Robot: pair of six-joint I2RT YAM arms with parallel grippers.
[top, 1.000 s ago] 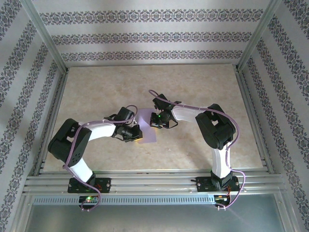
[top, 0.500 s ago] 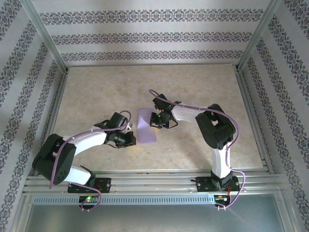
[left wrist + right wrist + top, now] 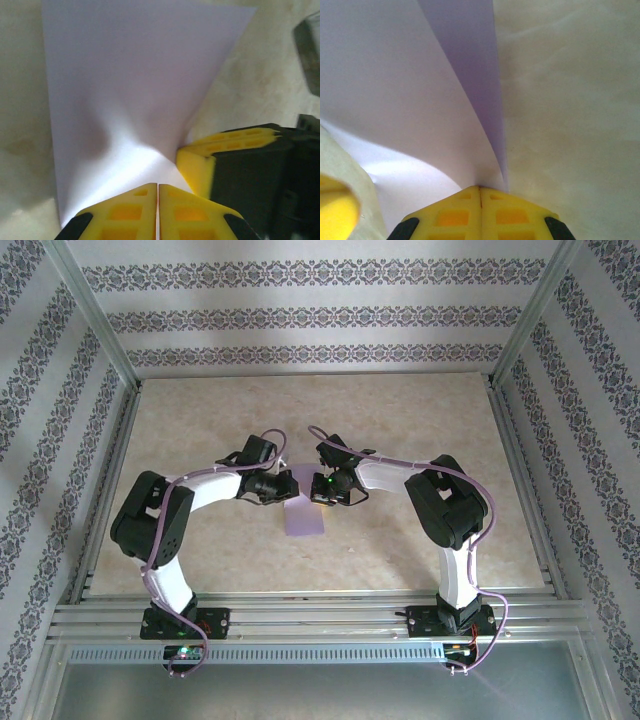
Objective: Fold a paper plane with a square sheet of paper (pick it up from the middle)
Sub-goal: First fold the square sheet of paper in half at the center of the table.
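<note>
Top external: left gripper and right gripper are close together near the middle of the square sheet of paper on the marbled table
Both your claws are shut, but only the right one pinches thin, matte lavender paper that bows in a soft curve; its gripped edge hides between ribbed yellow fingers

Beige marbled surface, metal rails along the surface's edges, pale lavender square sheet of paper near the surface's middle, one edge raised
</note>
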